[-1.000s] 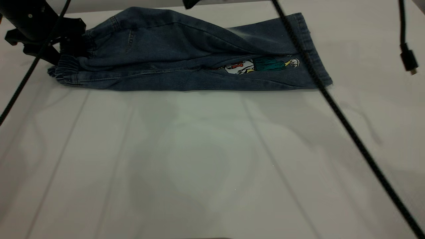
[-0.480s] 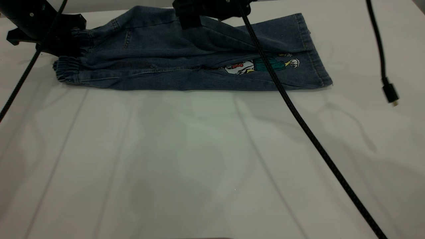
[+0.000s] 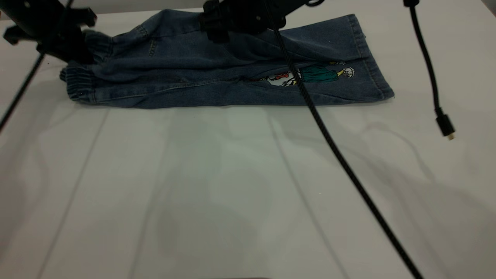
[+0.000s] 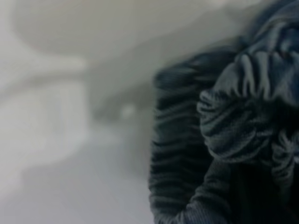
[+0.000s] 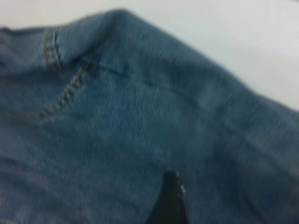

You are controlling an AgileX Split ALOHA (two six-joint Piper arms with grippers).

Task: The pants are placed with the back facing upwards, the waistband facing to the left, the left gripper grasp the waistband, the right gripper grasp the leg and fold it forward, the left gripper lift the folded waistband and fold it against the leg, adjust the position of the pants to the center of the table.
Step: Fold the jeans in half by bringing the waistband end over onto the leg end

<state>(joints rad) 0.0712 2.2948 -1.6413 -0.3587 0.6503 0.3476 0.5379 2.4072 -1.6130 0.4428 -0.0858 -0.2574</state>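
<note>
The blue denim pants [image 3: 217,83] lie folded lengthwise at the far side of the table [image 3: 232,186]. The ruched waistband [image 3: 79,83] is at the left and the hems are at the right. The plain leg [image 3: 321,35] lies on top, and a strip of the cartoon print [image 3: 310,74] shows under its edge. My left gripper [image 3: 79,52] is at the far left, shut on the waistband's upper fold and holding it a little off the table. Bunched elastic [image 4: 243,107] fills the right half of the left wrist view. My right gripper [image 3: 213,27] hovers over the pants' upper middle, just above the denim [image 5: 140,121].
A thick braided cable [image 3: 337,151] runs diagonally from the right arm across the pants and the table's front right. A thin cable with a plug [image 3: 445,126] dangles at the right. Another cable [image 3: 19,97] slants down from the left arm.
The right gripper came in from the far edge and now sits over the pants' middle. The left gripper raised the waistband fold slightly. The dangling plug swung left and lower.
</note>
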